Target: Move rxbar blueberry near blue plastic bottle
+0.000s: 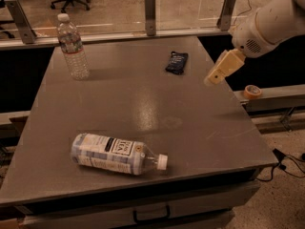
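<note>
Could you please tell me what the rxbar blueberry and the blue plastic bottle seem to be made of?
The rxbar blueberry looks wrapped in dark foil or plastic film: slightly crinkled, faint sheen. The blue plastic bottle, lying on its side, shows clear plastic at the neck, a pale printed label, a white cap. The gripper hangs right of the bar.

One table [143,104] carries two bottles, one blue plastic bottle [112,153] and one clear water bottle [73,49], plus one rxbar blueberry [177,62]. One gripper [213,78] hangs over the table's right edge, and one roll of tape [252,91] sits on the ledge beyond.
</note>
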Action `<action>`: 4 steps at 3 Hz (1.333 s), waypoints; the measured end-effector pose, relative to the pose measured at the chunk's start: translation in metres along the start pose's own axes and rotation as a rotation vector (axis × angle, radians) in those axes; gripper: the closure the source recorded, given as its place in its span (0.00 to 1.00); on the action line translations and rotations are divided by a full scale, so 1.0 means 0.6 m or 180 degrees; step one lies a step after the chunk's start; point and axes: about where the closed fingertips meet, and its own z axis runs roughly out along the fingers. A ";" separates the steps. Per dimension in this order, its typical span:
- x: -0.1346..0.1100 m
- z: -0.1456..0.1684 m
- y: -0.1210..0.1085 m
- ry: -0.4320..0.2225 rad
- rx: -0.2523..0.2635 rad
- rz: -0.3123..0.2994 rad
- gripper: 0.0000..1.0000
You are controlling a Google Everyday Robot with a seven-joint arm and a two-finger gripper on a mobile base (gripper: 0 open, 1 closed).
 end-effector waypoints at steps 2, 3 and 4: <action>-0.025 0.130 -0.085 -0.0535 0.0005 0.0666 0.00; -0.051 0.190 -0.092 -0.0677 -0.0068 0.0905 0.00; -0.068 0.245 -0.096 -0.0742 -0.0075 0.1048 0.00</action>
